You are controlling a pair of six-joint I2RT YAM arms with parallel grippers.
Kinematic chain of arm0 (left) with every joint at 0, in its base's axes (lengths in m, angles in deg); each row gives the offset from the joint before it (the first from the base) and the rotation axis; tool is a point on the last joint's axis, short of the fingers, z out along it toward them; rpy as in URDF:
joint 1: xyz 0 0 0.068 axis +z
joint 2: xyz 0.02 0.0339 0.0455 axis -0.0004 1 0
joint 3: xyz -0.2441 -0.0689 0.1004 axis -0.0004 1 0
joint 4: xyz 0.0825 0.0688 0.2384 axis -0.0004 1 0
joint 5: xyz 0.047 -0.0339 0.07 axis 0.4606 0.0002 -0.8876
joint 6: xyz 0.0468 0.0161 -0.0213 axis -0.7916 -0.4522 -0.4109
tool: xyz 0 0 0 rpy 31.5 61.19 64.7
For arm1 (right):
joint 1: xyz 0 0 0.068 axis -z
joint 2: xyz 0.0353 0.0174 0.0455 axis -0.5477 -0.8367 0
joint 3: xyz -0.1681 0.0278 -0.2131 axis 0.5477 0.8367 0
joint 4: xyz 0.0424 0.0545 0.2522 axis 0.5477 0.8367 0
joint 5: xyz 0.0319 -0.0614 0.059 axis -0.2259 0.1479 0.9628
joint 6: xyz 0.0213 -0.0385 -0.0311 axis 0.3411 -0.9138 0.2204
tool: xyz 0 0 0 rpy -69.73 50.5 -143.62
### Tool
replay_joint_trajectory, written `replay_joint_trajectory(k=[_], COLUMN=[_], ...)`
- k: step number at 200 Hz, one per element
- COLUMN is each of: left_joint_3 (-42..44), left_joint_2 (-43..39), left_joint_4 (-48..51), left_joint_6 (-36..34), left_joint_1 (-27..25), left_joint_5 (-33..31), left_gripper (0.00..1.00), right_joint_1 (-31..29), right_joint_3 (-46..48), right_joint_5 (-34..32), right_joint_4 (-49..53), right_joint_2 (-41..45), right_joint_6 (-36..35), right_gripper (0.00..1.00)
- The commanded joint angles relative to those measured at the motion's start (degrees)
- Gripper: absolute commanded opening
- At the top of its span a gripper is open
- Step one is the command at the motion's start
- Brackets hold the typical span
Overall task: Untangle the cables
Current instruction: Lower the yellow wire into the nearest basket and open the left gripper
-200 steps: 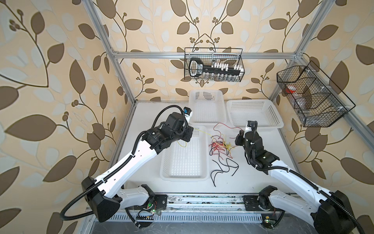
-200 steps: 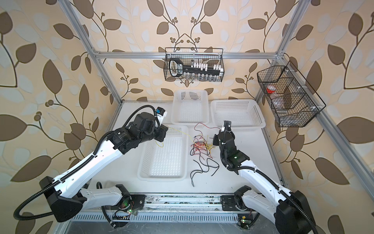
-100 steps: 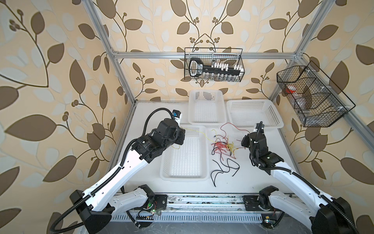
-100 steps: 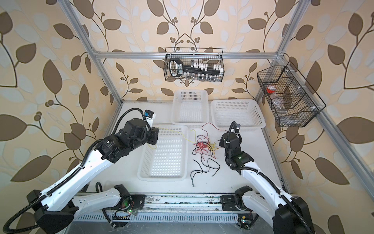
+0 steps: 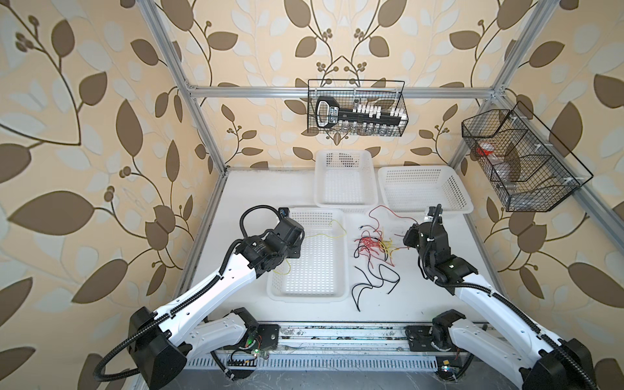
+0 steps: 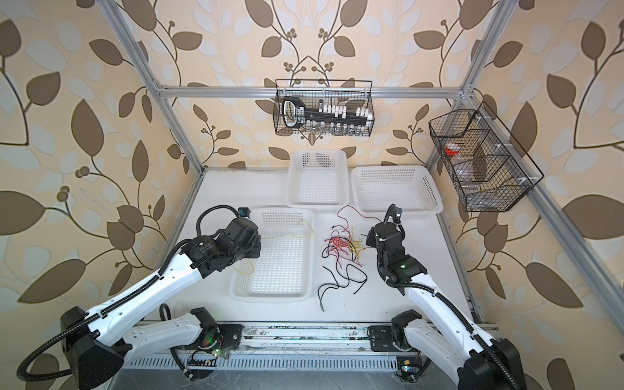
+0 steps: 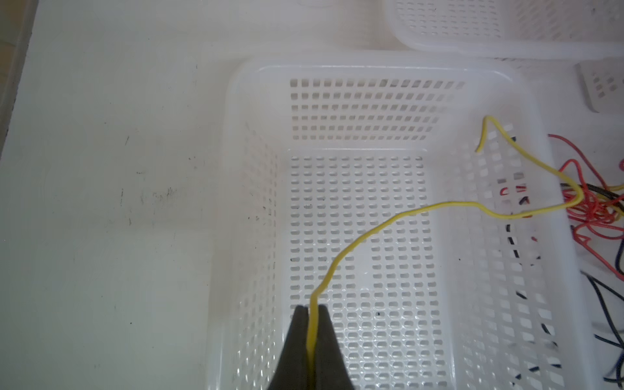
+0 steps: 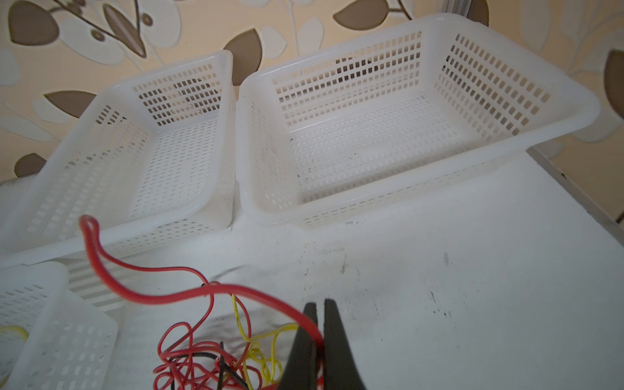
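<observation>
Left claw [image 7: 312,309] pinches a limp yellow wire [image 7: 445,203] over a basket [image 7: 371,64]; right claw [image 8: 319,304] seems clamped on a red wire [image 8: 141,299]. The light, springy tangle [image 5: 371,244] lies beside the basket, best taken by loose ends.

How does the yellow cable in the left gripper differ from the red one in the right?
The yellow cable runs across the near basket; the red cable arcs over the table. The yellow cable looks clear of the tangle; the red cable leads back into it. Both are pinched in shut grippers, left gripper and right gripper.
</observation>
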Motion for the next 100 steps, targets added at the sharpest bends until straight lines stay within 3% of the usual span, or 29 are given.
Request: replay_joint_trajectory(k=[1,14,50,88,100], left_joint_3=[-0.08,0.01,-0.08,-2.9,-3.67], left_joint_2=[1.57,2.65,5.26,6.7,6.3], left_joint_4=[-1.39,-1.41,-4.0,-4.62,-5.53], left_joint_6=[3.83,3.88,3.05,1.0,-0.33], left_joint_1=[0.05,0.04,0.13,0.11,0.14], left_joint_5=[-0.79,-0.84,-0.86,-1.21,-0.66], left_gripper=[0.08,0.12,0.39,0.97,0.99], right_joint_1=[-1.42,-2.05,-2.38,-2.43,-2.44], right_joint_3=[-0.23,-0.5,-0.86,-2.0,-2.54], right_joint_5=[1.11,1.17,3.19,7.14,8.51], right_joint_4=[1.13,1.35,1.32,1.23,1.24], right_joint_2=[0.01,-0.12,-0.11,-0.07,-0.46], right_joint_6=[-0.71,-1.11,-1.29,-2.77,-3.18], right_gripper=[0.0,0.0,0.0,0.0,0.0])
